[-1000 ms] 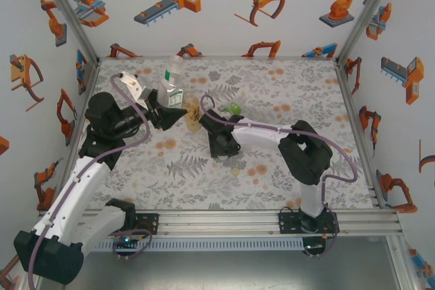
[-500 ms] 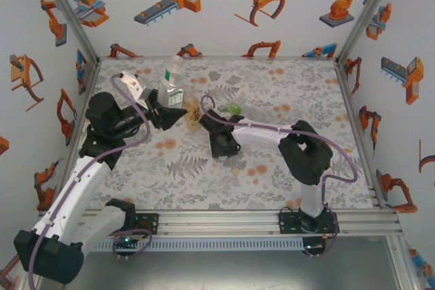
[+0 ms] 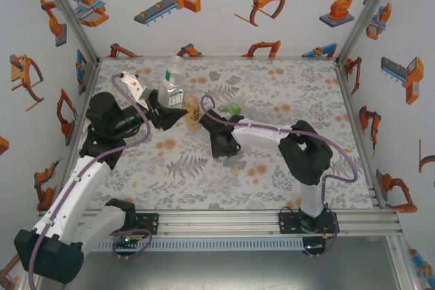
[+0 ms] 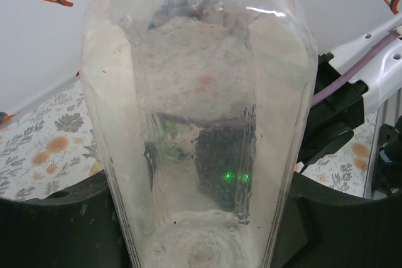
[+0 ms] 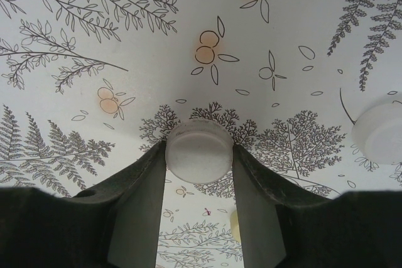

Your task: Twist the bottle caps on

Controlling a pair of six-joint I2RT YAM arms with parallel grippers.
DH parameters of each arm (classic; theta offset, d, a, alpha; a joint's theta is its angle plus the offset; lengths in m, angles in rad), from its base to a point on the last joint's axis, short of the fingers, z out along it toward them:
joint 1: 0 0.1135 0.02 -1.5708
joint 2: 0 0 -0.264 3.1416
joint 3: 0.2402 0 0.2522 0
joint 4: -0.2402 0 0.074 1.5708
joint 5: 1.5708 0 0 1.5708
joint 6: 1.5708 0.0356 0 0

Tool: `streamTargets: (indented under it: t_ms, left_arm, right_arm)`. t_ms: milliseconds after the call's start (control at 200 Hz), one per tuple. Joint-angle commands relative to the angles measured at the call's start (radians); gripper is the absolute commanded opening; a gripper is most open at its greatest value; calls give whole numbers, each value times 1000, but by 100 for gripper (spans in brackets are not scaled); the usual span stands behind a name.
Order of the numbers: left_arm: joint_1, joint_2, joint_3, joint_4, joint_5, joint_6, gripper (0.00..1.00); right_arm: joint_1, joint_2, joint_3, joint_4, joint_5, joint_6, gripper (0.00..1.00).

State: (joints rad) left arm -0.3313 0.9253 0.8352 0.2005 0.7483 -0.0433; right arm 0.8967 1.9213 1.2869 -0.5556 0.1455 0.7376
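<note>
Between the right jaws, a whitish cap

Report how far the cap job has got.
Done: no cap looks screwed on yet. In hand: the left hand grips the clear bottle upright; the right hand pinches a whitish cap on the mat. Left: screwing it on, then a loose cap lying nearby, with the amber bottle and green bottle waiting.
</note>
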Motion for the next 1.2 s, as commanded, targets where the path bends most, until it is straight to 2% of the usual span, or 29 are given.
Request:
streamTargets:
  t_ms: [0,355,491,601,761,911,1192]
  left_arm:
    - [3,-2,10,-15,6,42,24]
    - [-60,16,58,-188,-31,184,17]
    - [-138,28,93,-320,-87,292,15]
    - [-192,51,121,-411,-94,362,8]
    - [-218,78,143,-448,-93,396,2]
    - [-248,97,192,-545,-102,461,2]
    - [-355,107,215,-656,-263,569,3]
  right_arm:
    - [8,-2,-25,-1,-29,21,36]
    - [-39,-153,-76,25,-119,-48,23]
    - [-83,-264,-132,63,-165,-86,22]
    - [-130,-360,-178,83,-196,-119,21]
    - [-219,-497,-249,132,-274,-174,19]
    - [-273,-627,-283,160,-324,-245,18]
    - [-282,-828,-269,196,-381,-451,16]
